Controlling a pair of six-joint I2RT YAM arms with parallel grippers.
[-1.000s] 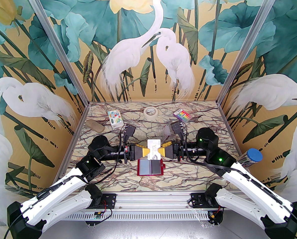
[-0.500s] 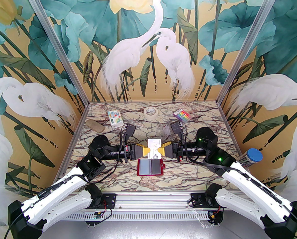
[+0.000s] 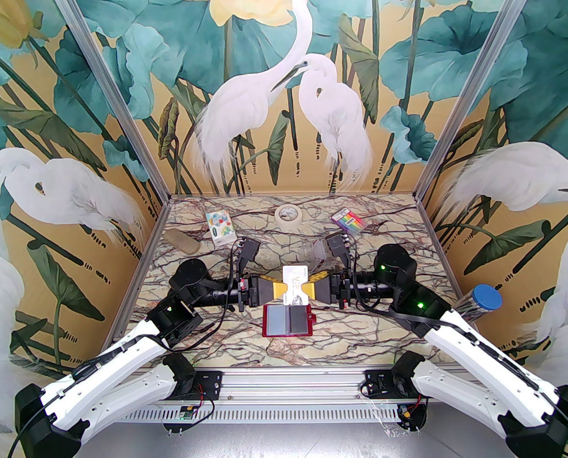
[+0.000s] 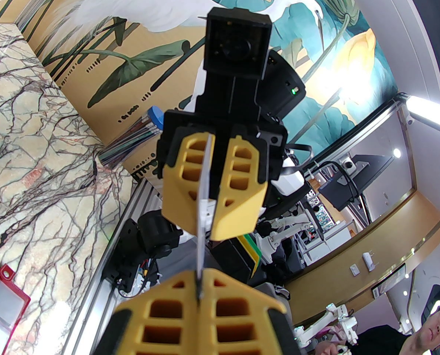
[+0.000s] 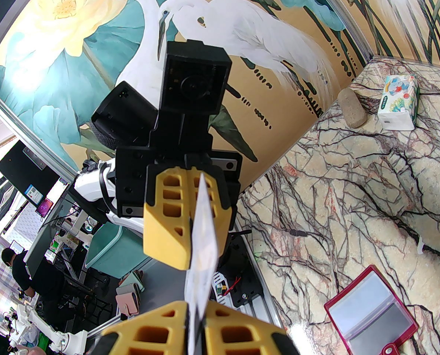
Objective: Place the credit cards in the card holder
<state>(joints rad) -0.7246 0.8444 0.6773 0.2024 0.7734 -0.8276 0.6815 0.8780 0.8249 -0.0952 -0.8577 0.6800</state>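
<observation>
A white credit card (image 3: 294,277) marked VIP hangs upright in the air over the table's middle. My left gripper (image 3: 284,291) is shut on its left edge; in the left wrist view the card (image 4: 204,198) runs edge-on out of that gripper (image 4: 199,294). My right gripper (image 3: 307,290) faces it from the right, its jaws a little apart around the card's other edge (image 5: 201,235). Just in front lies the dark red card holder (image 3: 264,322), open flat, with a pale grey card (image 3: 278,319) and a darker one (image 3: 294,321) in its pockets.
Along the back of the marble table sit a tape roll (image 3: 288,214), a tissue packet (image 3: 219,227), a stone (image 3: 182,242), a rainbow-striped packet (image 3: 348,220) and a clear plastic box (image 3: 319,253). A blue-capped tube (image 3: 484,298) stands at the right wall.
</observation>
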